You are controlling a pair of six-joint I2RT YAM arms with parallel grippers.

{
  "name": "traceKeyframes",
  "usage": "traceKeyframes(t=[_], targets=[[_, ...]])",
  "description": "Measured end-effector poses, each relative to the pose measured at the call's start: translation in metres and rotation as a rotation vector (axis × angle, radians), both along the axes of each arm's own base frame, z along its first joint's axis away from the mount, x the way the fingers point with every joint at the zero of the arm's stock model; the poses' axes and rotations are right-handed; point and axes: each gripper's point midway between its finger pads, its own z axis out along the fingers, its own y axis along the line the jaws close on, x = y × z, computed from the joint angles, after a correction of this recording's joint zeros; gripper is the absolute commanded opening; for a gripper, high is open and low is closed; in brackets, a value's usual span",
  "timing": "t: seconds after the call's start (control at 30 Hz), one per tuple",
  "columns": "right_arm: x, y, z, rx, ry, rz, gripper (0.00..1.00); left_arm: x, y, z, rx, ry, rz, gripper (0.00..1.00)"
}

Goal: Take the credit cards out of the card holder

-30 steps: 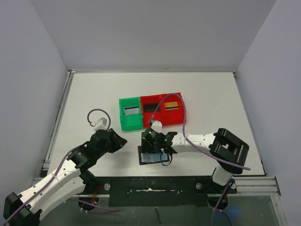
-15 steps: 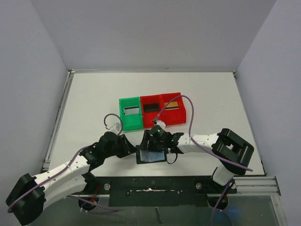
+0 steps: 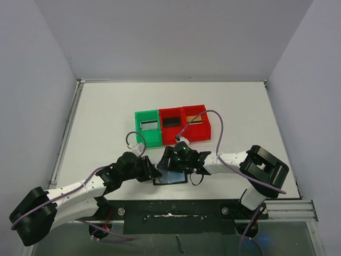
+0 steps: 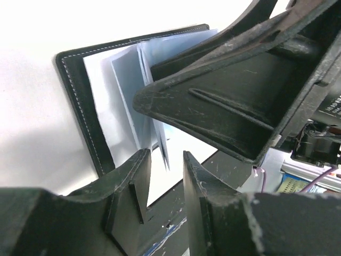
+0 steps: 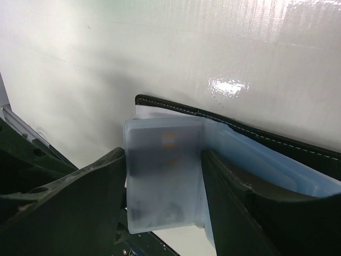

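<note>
Top external view: flat black bifold card holder [image 3: 170, 178] lies open at the near edge of the white worktop [image 3: 106, 117], both arms bent over it
Left pincer [image 4: 166, 165]: narrowly parted, clear sleeve edges [image 4: 159, 141] in the gap
Right pincer [image 5: 162, 160]: spread, one finger at each side of a frosted sleeve [image 5: 160, 208] with a card inside; whether it pinches, cannot tell
Bins: green plastic bin [image 3: 139, 136] holds a silvery-grey card [image 3: 148, 125]; two red plastic bins [image 3: 181, 114] hold a black card [image 3: 171, 121] and a gold card [image 3: 195, 119]

The black card holder [image 3: 170, 177] lies open on the bench [image 3: 106, 106] at the edge nearest me, glossy blue-grey sleeves [image 4: 128, 90] fanned, a card [image 5: 162, 176] showing dimly through one, while a grey card [image 3: 148, 125], a black card [image 3: 171, 121] and a gold card [image 3: 195, 119] lie apart in bins [image 3: 146, 142].
</note>
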Motion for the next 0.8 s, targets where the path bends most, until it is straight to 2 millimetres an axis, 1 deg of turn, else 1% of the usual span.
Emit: traceKeyframes(t=[0.23,0.4,0.6,0.8], targets=[[0.001,0.000,0.000,0.039,0.009,0.000,0.55,0.003,0.006,-0.011,0.036,0.009,0.033,0.26],[0.000,-0.001,0.001,0.067,0.015,-0.006,0.54,0.005,0.009,-0.008,0.033,-0.011,0.054,0.26],[0.000,-0.001,0.001,0.097,0.016,-0.003,0.52,0.005,0.010,-0.012,0.043,-0.001,0.057,0.23],[0.000,-0.002,0.002,0.124,0.015,-0.005,0.50,0.006,0.010,-0.011,0.043,-0.004,0.060,0.23]])
